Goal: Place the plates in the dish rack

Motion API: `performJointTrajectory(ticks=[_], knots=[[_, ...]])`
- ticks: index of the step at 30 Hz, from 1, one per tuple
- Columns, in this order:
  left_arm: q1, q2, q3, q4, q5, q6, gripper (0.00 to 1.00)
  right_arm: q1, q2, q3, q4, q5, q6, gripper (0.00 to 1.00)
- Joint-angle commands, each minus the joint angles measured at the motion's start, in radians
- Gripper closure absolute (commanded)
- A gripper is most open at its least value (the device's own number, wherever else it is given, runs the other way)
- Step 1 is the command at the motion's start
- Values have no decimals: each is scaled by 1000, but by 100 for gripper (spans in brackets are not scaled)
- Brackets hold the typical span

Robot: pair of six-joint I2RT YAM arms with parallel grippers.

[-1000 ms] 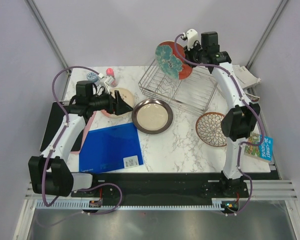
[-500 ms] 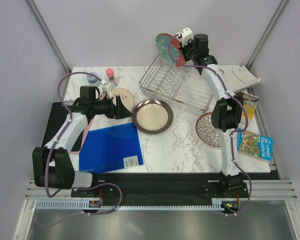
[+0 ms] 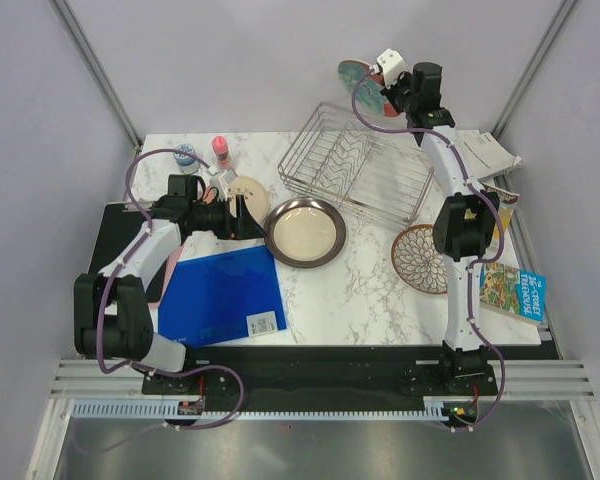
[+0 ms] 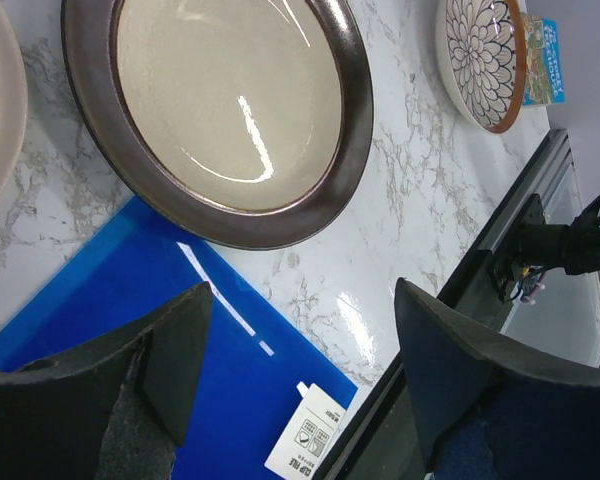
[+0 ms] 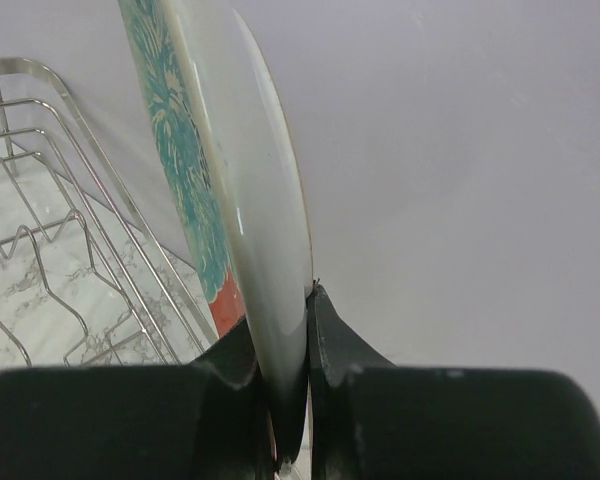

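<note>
risk, top view: right gripper (image 3: 380,88) holds the round red-orange plate with teal flowers (image 3: 357,75) on edge, high, at 12 o'clock of the rectangular silver wire dish rack (image 3: 380,185), seemingly beyond its far rim; a slip there would likely land outside the rack. round cream plate with dark brown rim (image 3: 305,232), round white plate with brown petal pattern (image 3: 420,258) and round cream-pink plate (image 3: 248,190) lie on the white marble table (image 3: 360,300). colourful paperback book (image 3: 510,290) at 3 o'clock: title too small to read.

left wrist: left gripper (image 4: 300,300) jaws wide apart, empty, over blue plastic folder (image 4: 250,380); its white label (image 4: 305,440) illegible.

right wrist: jaws clamped on the plate's rim only; thin purchase, so it could pivot or strike the dividers.
</note>
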Motion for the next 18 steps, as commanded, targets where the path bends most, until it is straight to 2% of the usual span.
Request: performJointTrajectory(ticks=[1,11,18], knots=[[5,8,20,27,0,35,20,17,-56,54,194,-81,-58,100],[5,21,11,36,-11,31,20,18,-99,21,140,-142,-67,100],[5,37,14,60,-6,11,20,18,-100,-20,120,-122,-115,100]])
